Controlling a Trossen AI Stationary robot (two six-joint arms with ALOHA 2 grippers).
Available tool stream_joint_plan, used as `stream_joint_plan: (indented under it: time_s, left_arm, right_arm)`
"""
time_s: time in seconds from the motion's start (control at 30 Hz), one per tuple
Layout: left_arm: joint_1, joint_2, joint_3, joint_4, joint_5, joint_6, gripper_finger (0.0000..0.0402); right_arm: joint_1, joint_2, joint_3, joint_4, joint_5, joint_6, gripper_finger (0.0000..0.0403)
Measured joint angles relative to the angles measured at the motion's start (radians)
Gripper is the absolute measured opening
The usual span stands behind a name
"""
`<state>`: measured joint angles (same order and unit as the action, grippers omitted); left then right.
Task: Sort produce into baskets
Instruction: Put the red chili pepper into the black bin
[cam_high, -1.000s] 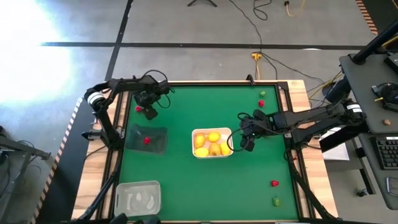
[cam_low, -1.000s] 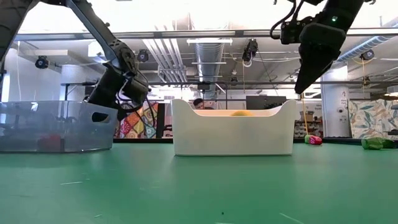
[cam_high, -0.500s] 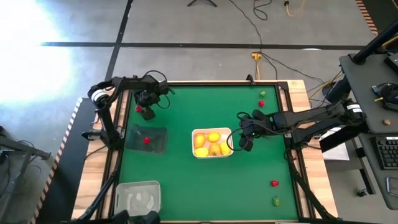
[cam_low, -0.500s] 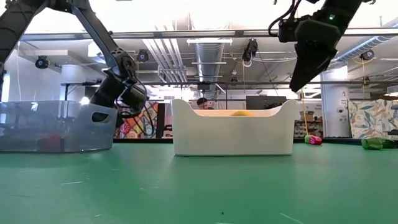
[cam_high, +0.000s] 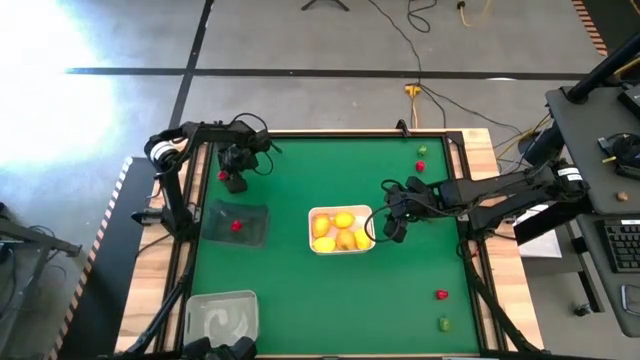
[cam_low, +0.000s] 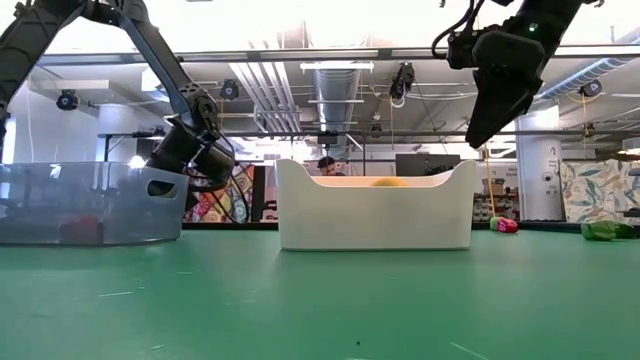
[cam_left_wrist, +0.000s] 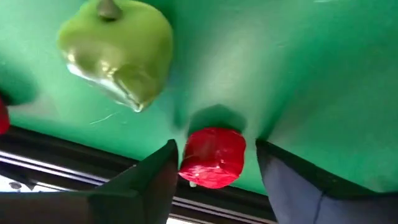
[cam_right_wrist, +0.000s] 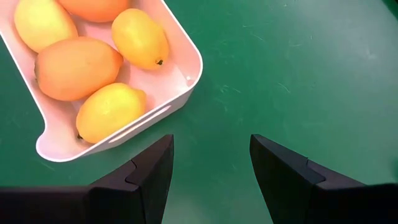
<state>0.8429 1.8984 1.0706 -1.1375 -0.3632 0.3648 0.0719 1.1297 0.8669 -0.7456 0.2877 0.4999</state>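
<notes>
My left gripper (cam_high: 234, 181) is open at the table's far left, low over the mat. A small red piece (cam_left_wrist: 212, 157) lies on the mat between its fingers, and a green pepper-like piece (cam_left_wrist: 118, 53) lies just beyond. A red piece (cam_high: 222, 174) also shows beside this gripper in the high view. My right gripper (cam_high: 395, 231) is open and empty above the mat, right of the white tub (cam_high: 314, 246), which holds several yellow-orange fruits (cam_right_wrist: 78, 65). The dark see-through tub (cam_high: 255, 214) holds one red piece (cam_high: 236, 226). The clear tub (cam_high: 222, 316) stands near left. My left gripper's fingers stand on either side of the red piece, which rests on the mat. One finger (cam_left_wrist: 155, 177) is right beside it; I cannot tell whether it touches. The other finger stands apart from it.
A red piece (cam_high: 421, 166) and a green piece (cam_high: 422, 150) lie at the far right. Another red piece (cam_high: 441, 294) and a green piece (cam_high: 445, 323) lie at the near right. The table's raised rim runs close behind my left gripper.
My left gripper has shifted a little toward the table's left edge, staying low over the mat.
</notes>
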Motion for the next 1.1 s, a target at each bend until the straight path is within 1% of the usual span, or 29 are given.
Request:
stream_joint_plan:
  time_s: [0.13, 0.27, 0.3, 0.4, 0.5, 0.6, 0.7, 0.8, 0.9, 0.97, 1.03, 1.1]
  left_arm:
    - [0.0, 0.0, 0.0, -0.032, 0.004, -0.021, 0.0141]
    - [-0.012, -0.03, -0.001, -0.119, 0.005, -0.114, 0.0078]
    - [-0.019, -0.047, -0.001, -0.145, 0.019, -0.135, 0.0065]
    - [-0.048, -0.13, -0.002, -0.174, 0.116, -0.19, 0.0042]
    - [-0.104, -0.251, -0.002, -0.184, 0.246, -0.288, 0.0041]
    - [-0.215, -0.387, -0.002, -0.187, 0.371, -0.401, 0.0044]
    - [-0.382, -0.509, -0.002, -0.196, 0.384, -0.525, 0.0045]
    - [-0.563, -0.596, -0.002, -0.197, 0.385, -0.68, 0.0045]
    - [-0.72, -0.626, -0.002, -0.197, 0.38, -0.806, 0.0045]
    - [-0.793, -0.624, -0.011, -0.193, 0.38, -0.864, 0.0045]
    - [-0.838, -0.609, -0.024, -0.194, 0.381, -0.922, 0.0045]
    - [-0.857, -0.593, -0.05, -0.186, 0.382, -0.958, 0.0045]
  right_arm:
    - [0.0, 0.0, 0.0, -0.015, -0.006, 0.0, 0.0203]
    - [0.0, 0.0, 0.0, -0.051, -0.014, 0.025, 0.0203]
    - [0.0, 0.0, 0.0, -0.055, -0.022, 0.025, 0.0203]
    - [0.0, 0.0, 0.0, -0.053, -0.026, 0.013, 0.0203]
    - [0.0, 0.0, 0.0, -0.052, -0.026, -0.011, 0.0203]
    - [0.0, -0.002, 0.0, -0.054, -0.036, -0.061, 0.0203]
    - [-0.001, -0.003, 0.0, -0.042, -0.052, -0.124, 0.0203]
    - [-0.006, -0.003, 0.0, 0.005, -0.053, -0.188, 0.0203]
    - [-0.007, -0.003, 0.0, 0.078, -0.055, -0.231, 0.0203]
    - [-0.007, -0.003, 0.0, 0.121, -0.071, -0.24, 0.0203]
    - [-0.002, -0.003, 0.0, 0.145, -0.108, -0.252, 0.0203]
    - [0.021, -0.003, 0.0, 0.152, -0.133, -0.25, 0.0203]
